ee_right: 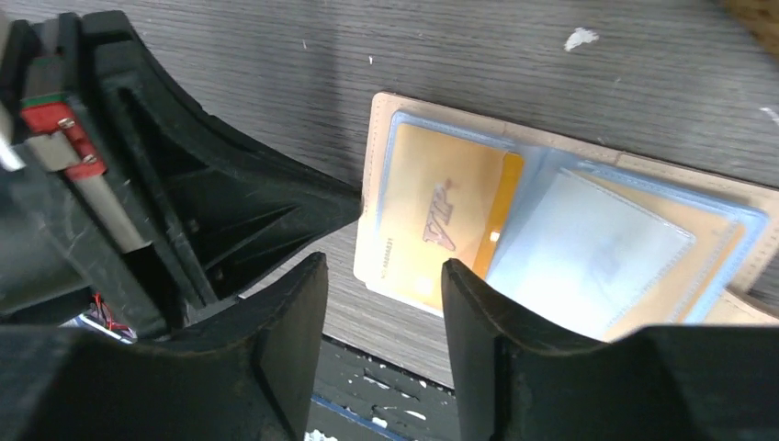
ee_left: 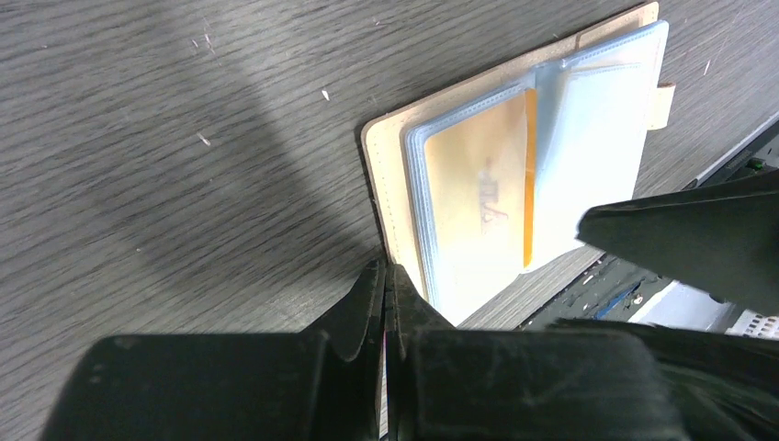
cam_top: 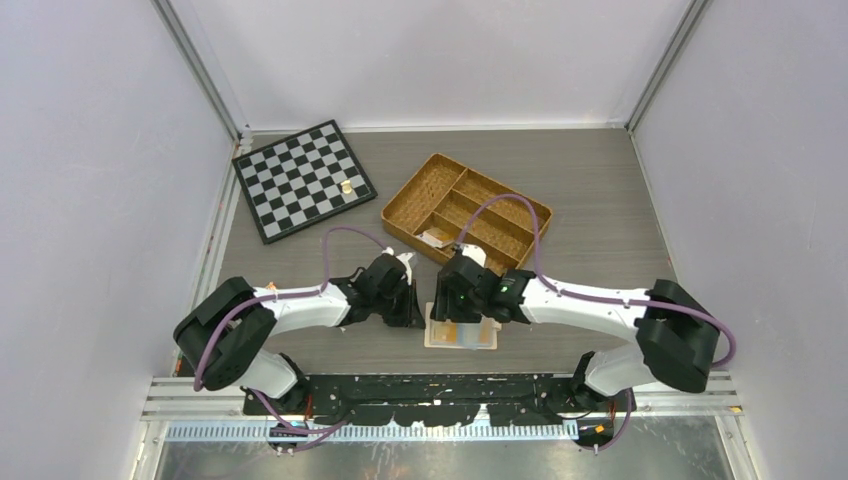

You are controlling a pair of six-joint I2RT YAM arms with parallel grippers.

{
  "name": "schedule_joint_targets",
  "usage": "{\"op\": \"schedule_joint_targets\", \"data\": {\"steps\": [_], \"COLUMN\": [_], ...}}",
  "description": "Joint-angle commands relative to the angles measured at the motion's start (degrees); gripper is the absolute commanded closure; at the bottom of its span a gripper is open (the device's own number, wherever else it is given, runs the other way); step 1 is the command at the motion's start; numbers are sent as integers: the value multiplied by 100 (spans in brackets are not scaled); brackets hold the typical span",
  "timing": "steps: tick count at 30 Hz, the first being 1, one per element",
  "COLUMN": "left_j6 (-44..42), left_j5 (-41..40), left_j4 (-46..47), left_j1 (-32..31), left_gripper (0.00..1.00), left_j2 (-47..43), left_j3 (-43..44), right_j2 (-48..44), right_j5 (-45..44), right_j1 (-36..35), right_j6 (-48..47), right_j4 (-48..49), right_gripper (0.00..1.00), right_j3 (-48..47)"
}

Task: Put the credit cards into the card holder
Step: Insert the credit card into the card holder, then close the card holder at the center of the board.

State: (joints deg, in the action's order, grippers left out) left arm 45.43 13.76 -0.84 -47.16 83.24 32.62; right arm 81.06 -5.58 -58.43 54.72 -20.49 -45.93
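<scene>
Shows card holder (cam_top: 461,336) lying open at the near edge of the bench (cam_top: 600,200), between the two claws.
Keeps one orange-tan credit card (ee_right: 432,216) inside a clear sleeve (ee_right: 588,248); cannot tell about the other sleeves. Finds a small packet (cam_top: 436,237) in the wicker tray (cam_top: 412,186) farther back. Has left claw (ee_left: 387,280) pressed together, tips low at the holder's edge, and right claw (ee_right: 381,271) spread, pinching nothing, poised over the holder's left end.
</scene>
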Motion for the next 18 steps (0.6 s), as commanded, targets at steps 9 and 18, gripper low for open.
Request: {"op": "schedule_joint_targets", "data": {"steps": [9, 18], "left_j6": [-109, -104], "left_j5": [-475, -512], "left_j4": [-490, -609], "left_j1": [-13, -13], "left_gripper": [100, 100], "left_j2": [-479, -538], "left_j3": [-98, -97], "right_j2": [-1168, -2122], "right_j5": [-1232, 11], "right_j1": [540, 1711], "right_j6": [-612, -438], "right_j4": [-2303, -1449], "right_gripper": [23, 34], "right_j3": [93, 1298]}}
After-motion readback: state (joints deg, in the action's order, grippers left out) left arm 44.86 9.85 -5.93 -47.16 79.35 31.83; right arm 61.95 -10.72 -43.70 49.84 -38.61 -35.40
